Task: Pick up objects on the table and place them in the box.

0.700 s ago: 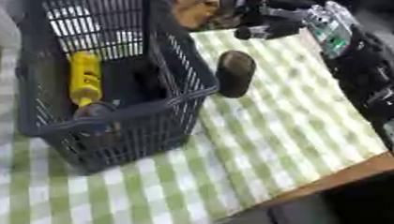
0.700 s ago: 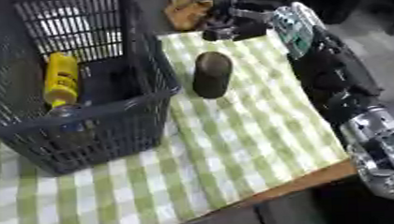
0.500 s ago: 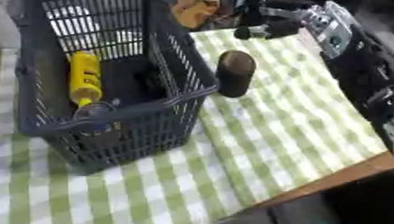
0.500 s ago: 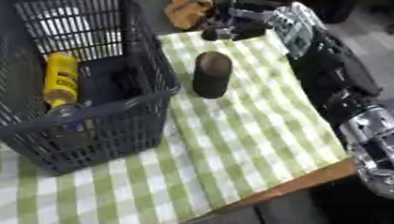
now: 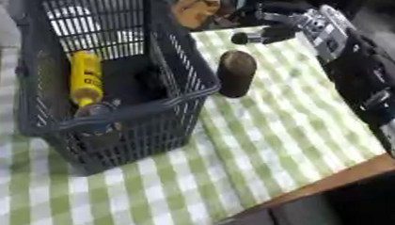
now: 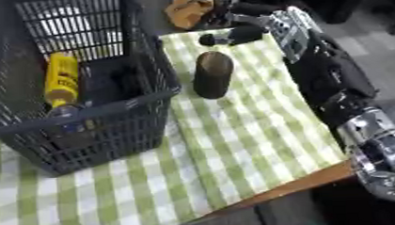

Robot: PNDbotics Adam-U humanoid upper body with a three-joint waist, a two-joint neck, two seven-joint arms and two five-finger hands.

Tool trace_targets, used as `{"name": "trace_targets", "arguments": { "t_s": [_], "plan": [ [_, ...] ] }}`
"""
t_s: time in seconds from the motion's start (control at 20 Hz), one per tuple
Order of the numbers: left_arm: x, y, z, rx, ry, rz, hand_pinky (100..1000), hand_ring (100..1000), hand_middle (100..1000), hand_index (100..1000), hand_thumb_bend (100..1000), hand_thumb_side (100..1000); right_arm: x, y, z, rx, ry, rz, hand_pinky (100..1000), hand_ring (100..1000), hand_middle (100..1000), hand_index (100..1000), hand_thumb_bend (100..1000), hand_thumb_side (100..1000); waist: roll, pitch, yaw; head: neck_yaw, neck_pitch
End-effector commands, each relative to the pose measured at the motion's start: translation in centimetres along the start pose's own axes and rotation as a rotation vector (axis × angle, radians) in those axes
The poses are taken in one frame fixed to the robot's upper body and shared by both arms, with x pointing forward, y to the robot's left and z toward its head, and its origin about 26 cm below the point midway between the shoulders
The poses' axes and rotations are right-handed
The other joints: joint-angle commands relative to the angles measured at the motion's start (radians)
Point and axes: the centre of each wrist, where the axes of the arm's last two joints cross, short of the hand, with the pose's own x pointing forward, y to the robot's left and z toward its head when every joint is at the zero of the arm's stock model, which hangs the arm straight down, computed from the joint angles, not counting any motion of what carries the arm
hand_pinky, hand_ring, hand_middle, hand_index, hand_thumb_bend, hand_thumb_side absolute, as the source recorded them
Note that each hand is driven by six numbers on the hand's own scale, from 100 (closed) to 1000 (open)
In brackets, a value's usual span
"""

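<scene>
A brown cylinder-shaped object (image 5: pixel 235 73) lies on the green checked cloth, close to the right wall of the dark wire basket (image 5: pixel 180 98). Inside the basket I see a yellow bottle (image 5: pixel 86 82), a dark item (image 5: pixel 142 81) and a small clear bottle (image 5: pixel 96 112) near the front wall. My right hand (image 5: pixel 273 30) hovers at the far edge of the table, beyond and slightly right of the brown object, apart from it. Its fingers and thumb are spread and hold nothing. My left hand does not show.
An orange-brown thing (image 6: pixel 189 8) lies beyond the table's far edge. The checked cloth (image 5: pixel 292 125) stretches right of the basket to the wooden table edge (image 5: pixel 335 182). My right forearm (image 6: pixel 331 76) runs along the right side.
</scene>
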Motion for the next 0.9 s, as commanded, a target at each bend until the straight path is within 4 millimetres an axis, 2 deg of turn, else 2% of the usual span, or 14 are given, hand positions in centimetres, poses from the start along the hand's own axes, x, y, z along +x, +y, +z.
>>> {"name": "trace_targets", "arguments": {
  "t_s": [0.05,0.5,0.9],
  "plan": [
    [0.5,0.0,-0.4,-0.005,-0.023,0.0,433,953,834,818,717,836,0.0,-1.3,0.2,0.064,-0.054,0.065,895,933,914,994,646,627,0.008,-0.028,0.0,-0.003,0.001],
    [0.5,0.1,-0.3,-0.005,-0.021,0.001,432,954,834,818,717,837,-0.6,0.2,0.1,0.124,-0.049,0.04,897,934,916,994,654,636,0.009,-0.026,0.001,-0.003,0.003],
    [0.5,0.1,-0.3,-0.005,-0.021,0.001,431,955,835,818,717,838,-1.0,1.5,0.0,0.183,-0.025,0.048,939,963,931,998,658,656,0.011,-0.024,0.0,-0.006,0.005]
  ]
}}
